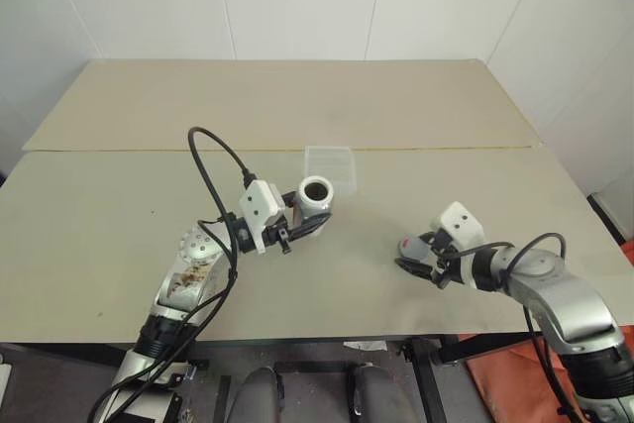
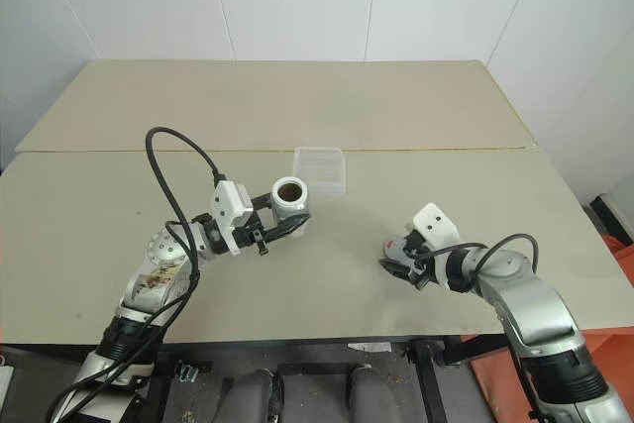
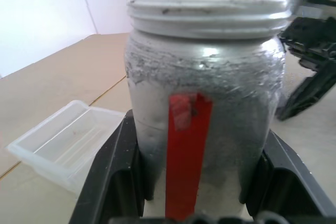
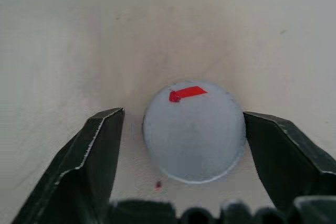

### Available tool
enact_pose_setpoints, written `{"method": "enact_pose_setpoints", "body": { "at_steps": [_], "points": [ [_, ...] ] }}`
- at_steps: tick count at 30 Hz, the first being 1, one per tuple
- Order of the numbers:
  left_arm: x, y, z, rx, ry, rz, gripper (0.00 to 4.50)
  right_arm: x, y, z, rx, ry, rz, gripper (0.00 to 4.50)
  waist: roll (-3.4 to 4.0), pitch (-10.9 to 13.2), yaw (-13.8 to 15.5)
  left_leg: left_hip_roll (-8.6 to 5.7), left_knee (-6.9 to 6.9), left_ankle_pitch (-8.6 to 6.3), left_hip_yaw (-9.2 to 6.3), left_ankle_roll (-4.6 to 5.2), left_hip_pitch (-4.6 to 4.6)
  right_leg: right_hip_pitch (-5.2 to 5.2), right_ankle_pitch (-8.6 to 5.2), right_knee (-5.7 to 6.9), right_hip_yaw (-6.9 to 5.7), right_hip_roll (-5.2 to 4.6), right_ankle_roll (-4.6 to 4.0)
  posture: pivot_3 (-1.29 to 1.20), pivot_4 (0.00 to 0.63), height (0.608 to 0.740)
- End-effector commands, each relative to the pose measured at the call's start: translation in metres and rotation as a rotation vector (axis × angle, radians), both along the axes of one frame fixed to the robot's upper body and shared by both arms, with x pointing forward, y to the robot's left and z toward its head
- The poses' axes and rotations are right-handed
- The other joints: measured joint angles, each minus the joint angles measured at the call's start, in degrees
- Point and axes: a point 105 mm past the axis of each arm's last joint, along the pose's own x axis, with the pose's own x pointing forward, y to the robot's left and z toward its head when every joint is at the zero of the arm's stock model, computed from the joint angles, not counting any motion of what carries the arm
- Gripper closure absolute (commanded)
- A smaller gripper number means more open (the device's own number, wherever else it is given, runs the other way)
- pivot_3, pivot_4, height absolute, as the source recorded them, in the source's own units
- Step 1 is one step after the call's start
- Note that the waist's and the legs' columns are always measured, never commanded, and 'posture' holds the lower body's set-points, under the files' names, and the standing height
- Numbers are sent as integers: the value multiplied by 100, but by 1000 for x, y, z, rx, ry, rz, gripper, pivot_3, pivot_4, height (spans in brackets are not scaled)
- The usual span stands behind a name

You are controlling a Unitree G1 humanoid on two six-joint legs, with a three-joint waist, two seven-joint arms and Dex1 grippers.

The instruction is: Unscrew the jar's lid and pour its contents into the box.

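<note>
Lid (image 4: 194,130) off, lying flat on worktop (image 1: 119,215) between wide-open right gripper (image 1: 414,263) jaws, untouched. Left gripper (image 1: 297,226) jaws clamped on open jar (image 1: 316,195), near box (image 1: 330,164). Pouring left.

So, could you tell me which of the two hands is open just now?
The right hand: its fingers stand apart on either side of the lid, which lies on the table. The left hand is clamped on the jar.

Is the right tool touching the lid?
Apart. The right wrist view shows bare table between the lid and the left finger of the right tool.
</note>
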Motion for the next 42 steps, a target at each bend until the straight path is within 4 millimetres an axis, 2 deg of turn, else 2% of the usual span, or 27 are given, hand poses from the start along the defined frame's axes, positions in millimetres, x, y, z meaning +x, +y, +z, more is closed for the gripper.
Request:
{"method": "enact_pose_setpoints", "body": {
  "at_steps": [1, 4, 6, 11, 14, 18, 21, 24, 32, 34, 37, 42],
  "points": [
    [9, 5, 23, -57, -63, 35, 2562, -2, 0, 33, -7, -99, 17, 40, 0, 0, 2, 0, 1, 0, 0, 0, -2, -1, 0, 0, 0, 0, 0, 0, 150, 740],
    [23, 11, 26, -35, -70, 94, 2562, 0, 4, 59, 36, -207, 28, 40, 0, 0, 8, -1, 4, 0, 0, 0, 0, 1, 2, 0, 0, -1, 4, 0, 150, 740],
    [40, 15, 27, 19, -89, 148, 2562, 8, 7, 72, 52, -294, -12, 40, -1, 0, 8, -2, 4, 0, -1, 0, 5, 4, 3, 2, -1, 0, 5, 0, 150, 740],
    [87, 21, 35, 191, -142, 280, 2562, 20, 14, 79, 64, -395, -50, 40, -2, 1, 7, -6, 7, 1, -4, 0, 5, 8, 5, -1, -3, 1, 6, 0, 150, 740],
    [114, 20, 46, 435, -283, 330, 2562, 23, 21, 82, 96, -422, -67, 40, -4, 2, 26, -10, 5, 1, -4, 0, -4, 8, 6, -8, -4, -1, 9, 0, 150, 740],
    [137, 13, 67, 899, -644, 366, 2562, 21, 26, 82, 125, -434, -77, 40, -5, 2, 79, -23, 0, 0, -5, 1, -39, -18, 16, -14, -3, -9, -7, 0, 150, 740],
    [145, -5, 91, 1136, -957, 383, 2562, 17, 27, 79, 129, -429, -83, 40, -5, 2, 139, -32, 2, -1, -4, 2, -82, -55, 21, -15, 0, -16, -10, 0, 150, 740],
    [147, -18, 99, 1328, -1217, 344, 2562, 13, 24, 75, 112, -433, -110, 40, -5, 2, 176, -33, 1, -4, -6, 5, -99, -65, 18, -15, -5, -18, -3, 0, 150, 740],
    [137, -52, 99, 1501, -1721, 161, 2562, -3, 8, 69, 136, -422, -234, 40, -10, 5, 172, -34, 3, -11, -4, -1, -115, -87, 14, -15, -3, -21, 3, 0, 150, 740],
    [138, -55, 102, 1545, -1779, 148, 2562, -5, 5, 72, 165, -419, -264, 40, -10, 5, 160, -34, 7, -10, -4, -2, -113, -88, 12, -8, -3, -21, 7, 0, 150, 740],
    [138, -60, 111, 1535, -1772, 187, 2562, -8, 2, 76, 211, -413, -291, 40, -10, 5, 145, -32, 9, -8, -4, -5, -109, -88, 2, -2, -3, -20, 23, 0, 150, 740],
    [140, -56, 106, 1560, -1736, 185, 2562, -7, 4, 74, 199, -397, -292, 40, -10, 5, 134, -32, 10, -7, -4, -6, -101, -86, 4, 5, 1, -19, 20, 0, 150, 740]
  ]
}}
